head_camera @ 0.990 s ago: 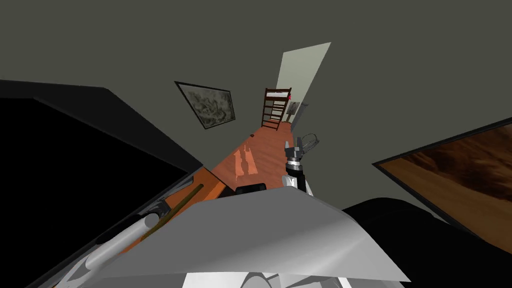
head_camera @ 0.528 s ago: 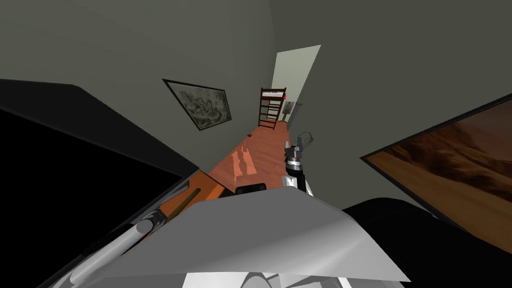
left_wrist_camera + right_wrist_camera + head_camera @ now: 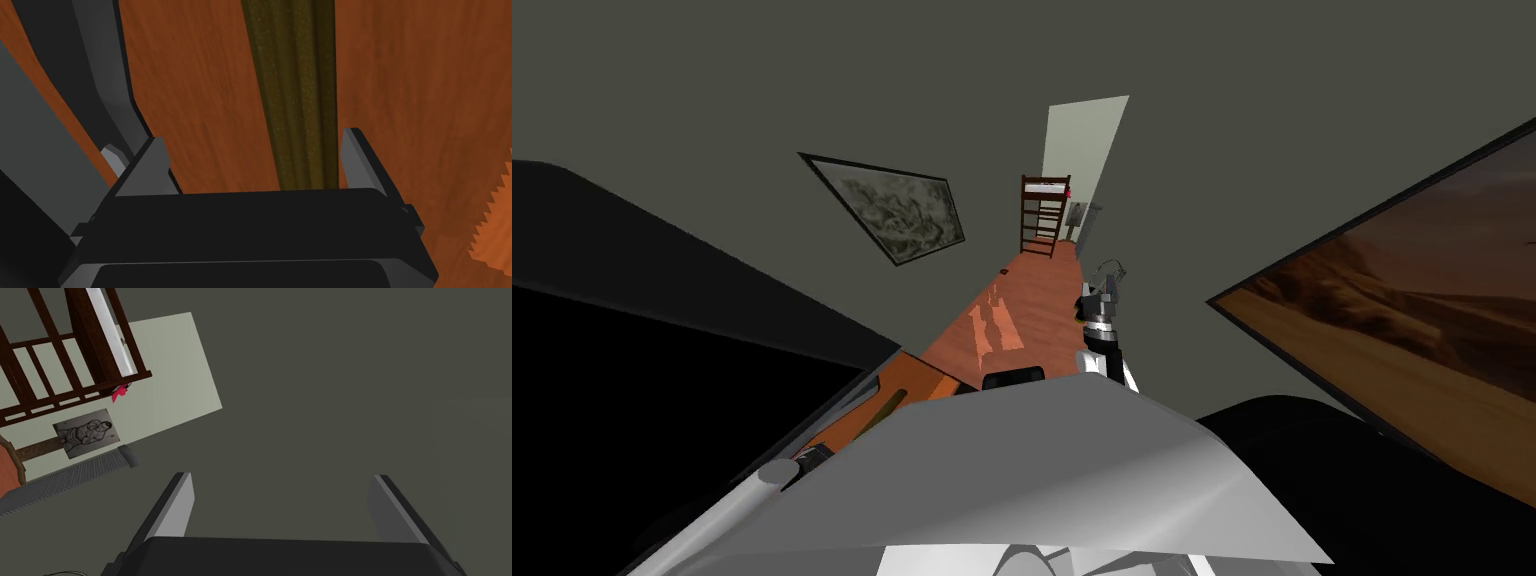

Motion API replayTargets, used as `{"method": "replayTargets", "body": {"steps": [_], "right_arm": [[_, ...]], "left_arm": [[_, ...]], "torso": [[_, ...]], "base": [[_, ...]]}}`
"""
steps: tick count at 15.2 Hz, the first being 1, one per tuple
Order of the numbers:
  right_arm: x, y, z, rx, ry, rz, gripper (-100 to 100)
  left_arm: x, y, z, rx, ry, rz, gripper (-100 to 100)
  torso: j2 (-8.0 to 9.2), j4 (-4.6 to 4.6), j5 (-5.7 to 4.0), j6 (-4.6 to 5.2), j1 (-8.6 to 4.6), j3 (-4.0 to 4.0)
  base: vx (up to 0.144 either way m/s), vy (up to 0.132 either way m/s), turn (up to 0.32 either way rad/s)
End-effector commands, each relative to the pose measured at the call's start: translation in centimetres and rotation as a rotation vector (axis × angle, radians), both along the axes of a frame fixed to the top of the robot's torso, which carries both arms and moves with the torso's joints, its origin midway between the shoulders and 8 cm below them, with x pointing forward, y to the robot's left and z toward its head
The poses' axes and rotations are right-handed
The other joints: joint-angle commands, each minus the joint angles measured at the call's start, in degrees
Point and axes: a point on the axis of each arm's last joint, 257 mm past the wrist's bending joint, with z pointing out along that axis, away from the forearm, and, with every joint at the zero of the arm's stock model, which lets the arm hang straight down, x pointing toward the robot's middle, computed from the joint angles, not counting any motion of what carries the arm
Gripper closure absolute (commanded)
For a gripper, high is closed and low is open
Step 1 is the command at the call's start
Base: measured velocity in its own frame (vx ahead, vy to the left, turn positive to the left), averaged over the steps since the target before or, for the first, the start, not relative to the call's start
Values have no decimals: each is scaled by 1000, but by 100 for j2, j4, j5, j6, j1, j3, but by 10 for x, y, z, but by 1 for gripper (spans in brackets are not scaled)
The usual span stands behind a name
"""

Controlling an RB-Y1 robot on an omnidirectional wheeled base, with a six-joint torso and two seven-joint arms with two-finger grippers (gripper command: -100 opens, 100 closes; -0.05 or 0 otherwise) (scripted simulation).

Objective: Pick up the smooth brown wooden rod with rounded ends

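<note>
At the far left a black area opens beyond the dark wall edge. Beside it the left arm reaches down low to an orange-brown wooden bench. The left gripper hangs just above the bench top with its jaws open and straddling the rod. The rod is dark olive-brown and lies flat on the wood, running straight away from the gripper body. It sits off-centre in the gap. One finger stands just beside it, though contact cannot be told. The other finger is well apart from it, with bare wood between them. A dark grey band curves across the bench on that far side.

On the wall to the left hangs a framed grey picture. At the end of the hall stands a dark wooden ladder-like frame. The right gripper is held up ahead of the chest, its jaws open and holding nothing. On the right wall hangs a large framed brown landscape.
</note>
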Motion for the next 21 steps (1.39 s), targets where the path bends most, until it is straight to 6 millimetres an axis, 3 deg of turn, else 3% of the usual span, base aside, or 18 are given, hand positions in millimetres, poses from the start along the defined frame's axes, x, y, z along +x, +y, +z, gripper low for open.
{"method": "replayTargets", "body": {"steps": [1,7,11,12,16,18,19,21], "right_arm": [[0,0,0,0,0,0,0],[0,0,0,0,0,0,0],[0,0,0,0,0,0,0],[0,0,0,0,0,0,0],[0,0,0,0,0,0,0],[0,0,0,0,0,0,0],[0,0,0,0,0,0,0],[0,0,0,0,0,0,0]], "left_arm": [[-12,-5,-4,-35,14,27,-100],[-47,-29,-22,-164,50,131,-100],[-60,-41,-28,-219,60,172,-100],[-55,-36,-27,-197,56,158,-100],[-46,-54,-47,-199,55,152,-100],[-47,-53,-46,-202,56,153,-100],[-47,-54,-47,-200,55,153,100],[-46,-52,-45,-196,53,152,100]], "torso": [[0,0,0,0,0,0],[0,0,-2,0,-4,0],[0,0,-1,0,-3,0],[0,0,-1,-1,-3,0],[4,1,-3,-2,-17,2],[2,1,-4,-2,-20,1],[2,0,-5,-3,-20,1],[3,-2,3,-5,-23,1]], "base": [[9,36,-130],[6,38,-126],[4,39,-101],[3,25,-40],[-9,11,-18],[0,0,0],[0,0,0],[0,0,0]]}}
